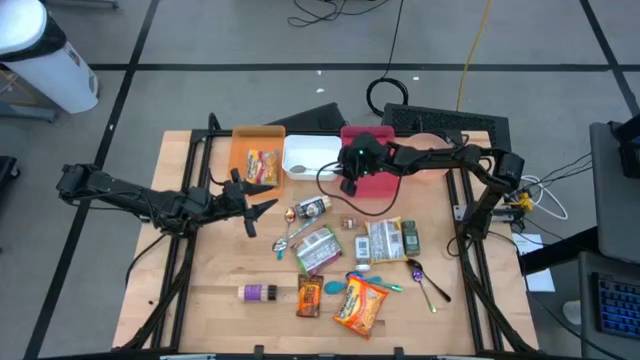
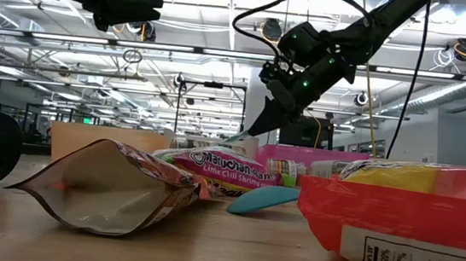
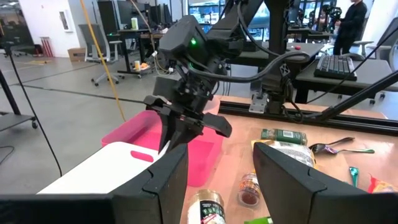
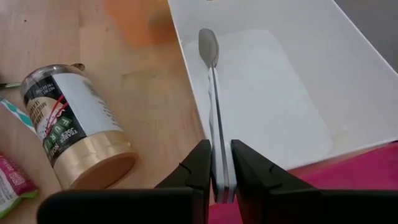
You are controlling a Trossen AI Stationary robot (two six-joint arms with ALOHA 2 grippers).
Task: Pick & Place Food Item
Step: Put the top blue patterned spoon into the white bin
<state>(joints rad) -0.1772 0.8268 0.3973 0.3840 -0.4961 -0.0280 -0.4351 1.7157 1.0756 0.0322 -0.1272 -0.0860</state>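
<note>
Spoon (image 4: pixel 214 106) | pinched by its handle in right gripper (image 4: pixel 216 163), bowl over white bin (image 4: pixel 280 81), upper centre | thin, stiff, slick metal, may swivel | left gripper (image 1: pixel 262 196) half-open, empty

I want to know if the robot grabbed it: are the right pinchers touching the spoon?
Touching. In the right wrist view, the right gripper is shut on the spoon handle, above the white bin.
</note>
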